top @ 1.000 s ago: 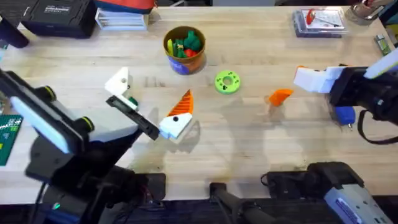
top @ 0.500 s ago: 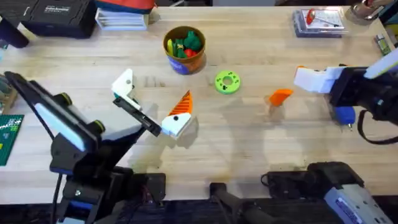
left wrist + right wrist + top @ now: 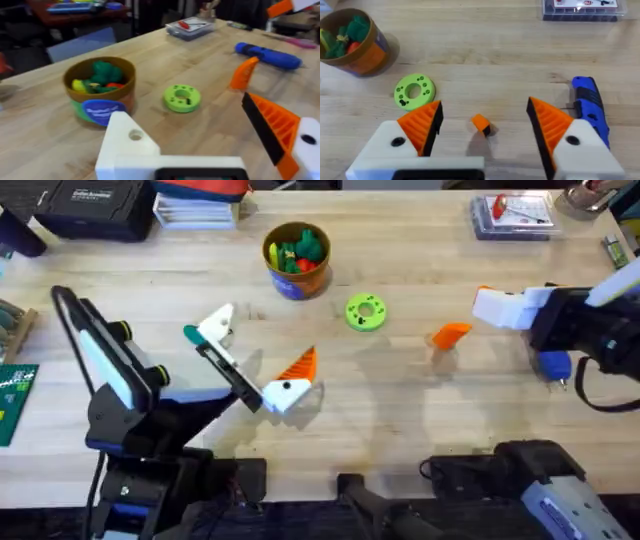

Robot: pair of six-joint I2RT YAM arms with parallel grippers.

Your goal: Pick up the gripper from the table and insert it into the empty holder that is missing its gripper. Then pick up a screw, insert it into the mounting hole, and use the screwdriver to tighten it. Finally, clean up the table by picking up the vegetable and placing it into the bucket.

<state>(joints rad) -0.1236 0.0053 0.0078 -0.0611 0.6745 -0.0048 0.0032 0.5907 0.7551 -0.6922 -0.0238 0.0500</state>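
- Left hand: low over the left-centre of the desk, fingers apart and clamped on nothing. One finger is the bare white holder, lacking its pad; the other carries an orange ribbed pad.
- Right hand: at the desk's right side, fingers spread wide, gripping nothing.
- Gripper: the loose orange wedge lies on the desk, between the right hand's fingers in the right wrist view.
- Screwdriver: blue, lying on the desk just beside the right hand.
- Vegetable: teal, touching or just beside the holder.
- Bucket: upright at the desk's far centre, toys inside.
- Lime-green ring: flat, between bucket and gripper.
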